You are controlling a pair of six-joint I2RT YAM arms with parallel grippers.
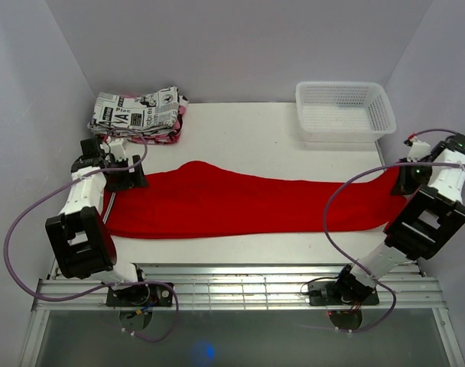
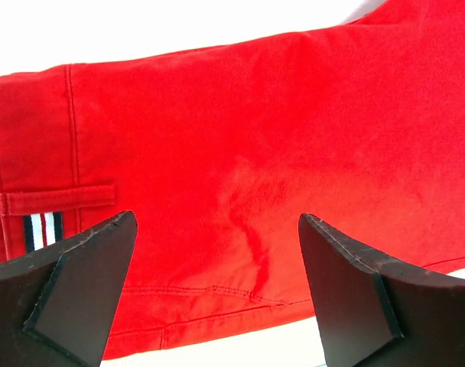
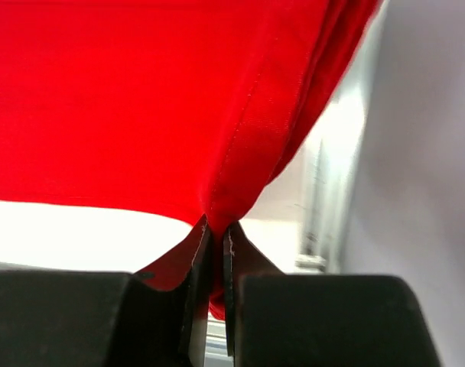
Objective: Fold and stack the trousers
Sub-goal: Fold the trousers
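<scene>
Bright even light, soft shadows, blurred wrist close-ups

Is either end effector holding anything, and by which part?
The right end effector pinches the trousers by an edge at their leg end. The left end effector is open over the waistband, holding nothing.

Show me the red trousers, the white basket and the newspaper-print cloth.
red trousers [image 1: 240, 202], top view, middle of the spread fabric
white basket [image 1: 343, 113], top view, its bare mesh floor
newspaper-print cloth [image 1: 137, 111], top view, top of the folded pile
</scene>
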